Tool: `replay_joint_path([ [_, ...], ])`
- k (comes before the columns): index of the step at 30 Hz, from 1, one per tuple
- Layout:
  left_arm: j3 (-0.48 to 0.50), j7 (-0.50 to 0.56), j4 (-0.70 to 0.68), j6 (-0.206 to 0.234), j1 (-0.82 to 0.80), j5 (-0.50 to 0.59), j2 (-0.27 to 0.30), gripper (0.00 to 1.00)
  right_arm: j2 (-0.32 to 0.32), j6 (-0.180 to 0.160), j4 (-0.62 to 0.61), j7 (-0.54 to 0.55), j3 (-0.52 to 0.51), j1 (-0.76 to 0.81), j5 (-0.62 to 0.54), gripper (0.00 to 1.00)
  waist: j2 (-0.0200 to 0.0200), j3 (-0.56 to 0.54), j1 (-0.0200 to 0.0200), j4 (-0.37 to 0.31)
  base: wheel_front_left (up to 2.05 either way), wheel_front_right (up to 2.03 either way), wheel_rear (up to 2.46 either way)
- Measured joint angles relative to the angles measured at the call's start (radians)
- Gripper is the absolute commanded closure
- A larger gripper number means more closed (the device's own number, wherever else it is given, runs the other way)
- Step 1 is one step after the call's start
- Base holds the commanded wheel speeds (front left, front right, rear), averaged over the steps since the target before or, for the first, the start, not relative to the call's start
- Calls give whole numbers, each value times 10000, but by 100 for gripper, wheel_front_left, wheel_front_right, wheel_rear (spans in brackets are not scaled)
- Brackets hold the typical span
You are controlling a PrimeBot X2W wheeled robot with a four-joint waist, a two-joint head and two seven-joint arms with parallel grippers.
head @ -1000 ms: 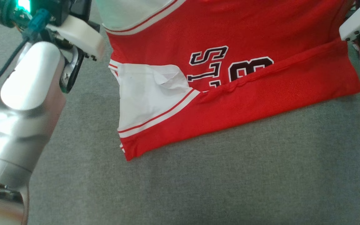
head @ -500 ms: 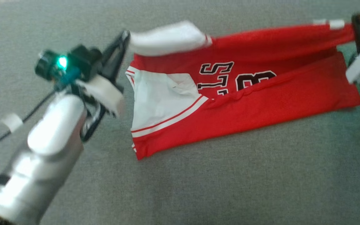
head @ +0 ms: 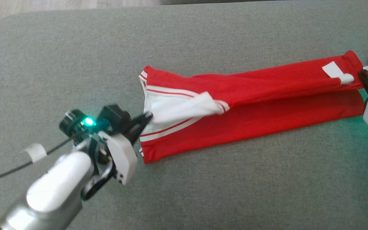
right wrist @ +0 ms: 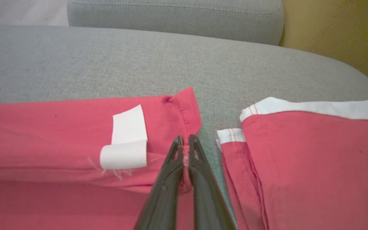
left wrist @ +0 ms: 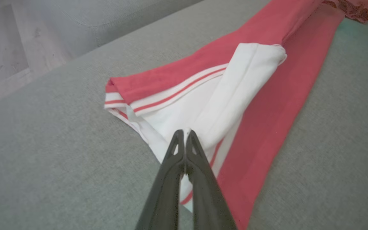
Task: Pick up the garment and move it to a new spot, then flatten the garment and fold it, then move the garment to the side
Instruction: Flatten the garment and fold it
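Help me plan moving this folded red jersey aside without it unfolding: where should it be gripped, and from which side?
Grip the jersey at its two short ends, each claw coming in low from its own end. It lies as a long narrow strip, so a middle hold would probably let it sag. The left claw pinches the white sleeve, the right claw the stitched red hem.

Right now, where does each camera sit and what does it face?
Head view: on the head, looking down at the jersey on the cushion; left forearm and left hand lower left, right hand at right edge.
Left wrist view: from the left wrist along that hand, shut on the jersey's white end.
Right wrist view: from the right wrist along that hand, shut on the red hem beside a white tag.
Shared: the tag, in head and right wrist views.
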Motion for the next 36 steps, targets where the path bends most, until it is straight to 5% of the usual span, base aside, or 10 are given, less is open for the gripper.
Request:
replay_joint_path([
  [18, -675, 1112, -665, 88, 403, -58, 255, 100, -554, 0, -740, 1162, 1524, -4, 303, 100, 0, 231, 3, -172, 0, 0, 0],
  [19, -675, 1118, -640, 90, 403, -56, 238, 86, -556, 0, -736, 1139, 1517, -7, 309, 55, 0, 235, 3, -185, 0, 0, 0],
  [20, -669, 1030, -610, 174, 401, -54, 203, 24, -539, 0, -709, 1129, 1457, -10, 399, 0, 0, 228, 3, -197, 0, 0, 0],
  [21, -644, 920, -564, 276, 399, -48, 150, 0, -527, 0, -700, 1078, 1402, -13, 535, 0, 0, 208, 3, -207, 0, 0, 0],
  [28, 27, -430, -247, 1101, 294, 69, -334, 0, -295, 0, -543, -196, 474, -334, 809, 0, 0, -169, 2, -288, 0, 0, 0],
  [36, 1904, -3674, 337, 2943, 48, -33, -1599, 0, 1030, 0, -744, -3135, -1317, -625, 963, 0, 0, -980, 1, -300, 0, 0, 0],
])
